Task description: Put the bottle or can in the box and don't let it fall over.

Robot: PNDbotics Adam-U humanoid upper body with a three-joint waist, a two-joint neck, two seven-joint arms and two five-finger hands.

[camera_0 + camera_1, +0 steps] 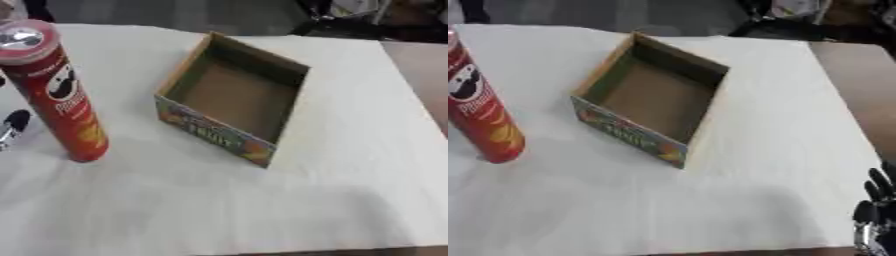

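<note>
Red chip can (57, 95) stands upright on the table (350, 150), untouched, just beside the left robot hand (12, 127), of which only a sliver shows at the view's edge; cannot tell how its fingers stand. Right robot hand (875, 210) rests idle at the lower right corner, fingers apart and pointing up, well away from the can. Cardboard box (234, 95) sits open-topped and empty between the two hands, skewed on the table. Nothing lies between can and box. Judgement: tall narrow can tips easily; box's near wall must be cleared.
</note>
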